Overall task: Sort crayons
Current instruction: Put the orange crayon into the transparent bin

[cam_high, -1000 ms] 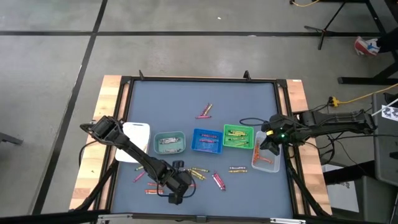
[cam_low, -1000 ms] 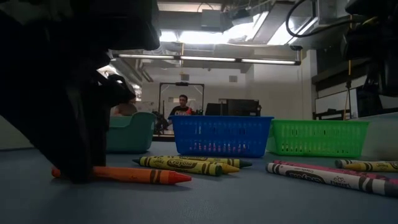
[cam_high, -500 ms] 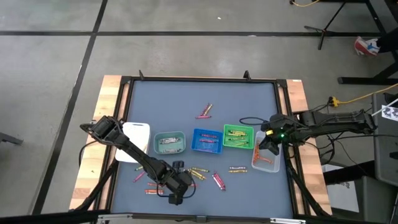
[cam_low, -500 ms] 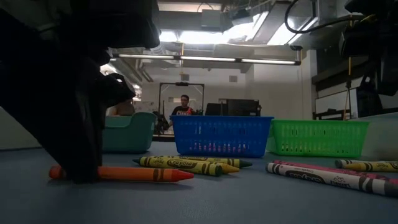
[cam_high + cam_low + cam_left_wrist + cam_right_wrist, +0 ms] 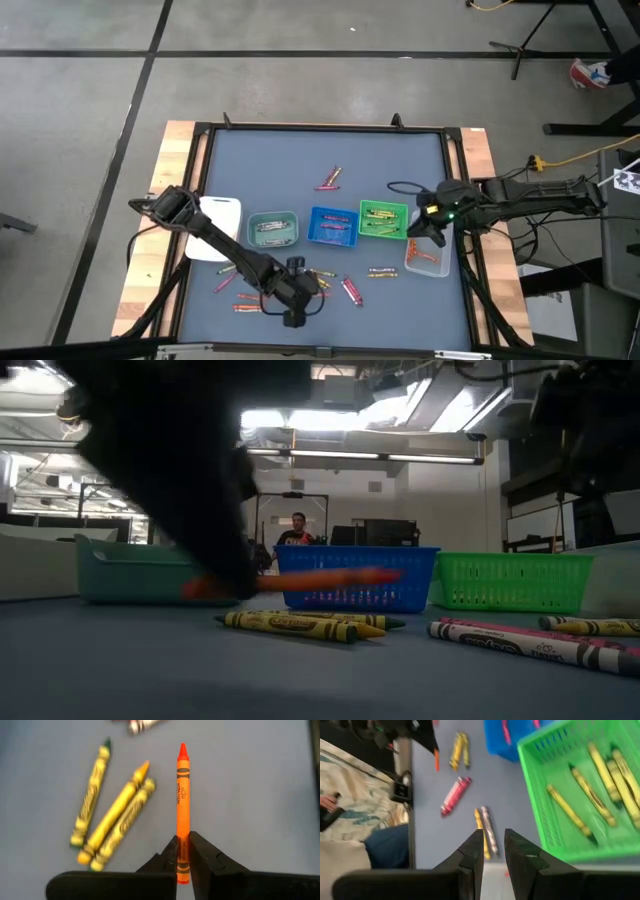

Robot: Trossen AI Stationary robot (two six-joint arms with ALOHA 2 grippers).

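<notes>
Orange wax is the matter in hand: the orange crayon (image 5: 182,805) sits pinched at its blunt end in the left gripper (image 5: 182,862), jaws nearly shut on it, its long axis running straight out ahead of the fingers. In the low view it hangs level, clear of the mat, before the blue tray (image 5: 357,576). The clear tray (image 5: 428,258) holding orange crayons lies well off toward the right arm. The right gripper (image 5: 493,851) hovers there, holding nothing visible.
</notes>
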